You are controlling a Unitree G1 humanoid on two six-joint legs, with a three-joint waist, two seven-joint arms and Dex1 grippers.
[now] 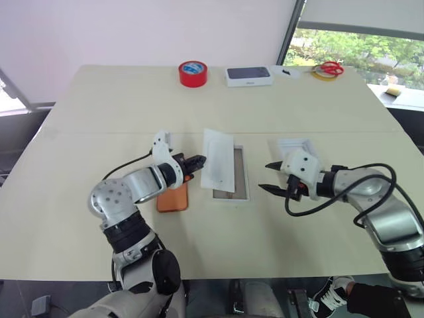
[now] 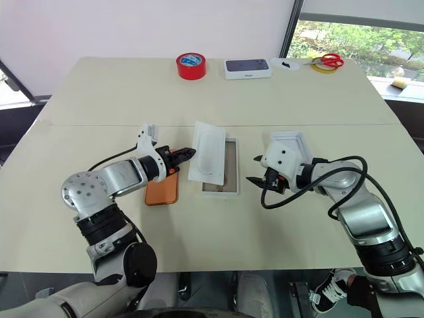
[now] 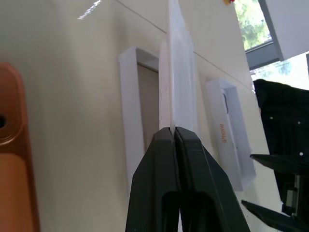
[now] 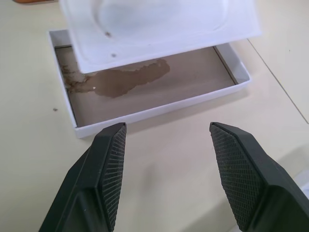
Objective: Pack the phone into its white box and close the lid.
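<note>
Beige table (image 1: pixel 93 119) before a pale wall, window at the far right corner. Left gripper (image 1: pixel 201 161): fingers clenched on one edge of one flat white insert (image 1: pixel 218 159), held tilted above the white box; forearm reaches in from the near left, angled toward the table's middle. Right gripper (image 1: pixel 271 177): fingers (image 4: pixel 112 164) released, spread and empty, pointing toward the white box from its right; forearm comes in from the near right edge, a black cable looping off it. One white box (image 1: pixel 240 177), mid-table, long axis running from near edge to far edge, brown smudged floor showing. One phone (image 1: pixel 173 197), orange, flat on the table just left of the box, under the left wrist, long axis parallel to the box. One lid (image 1: pixel 296 146), right of the box, partly behind the right gripper. Far edge: one red tape roll (image 1: pixel 193 73), one dark-topped white box (image 1: pixel 248 76), one pair of red scissors (image 1: pixel 330 68).
</note>
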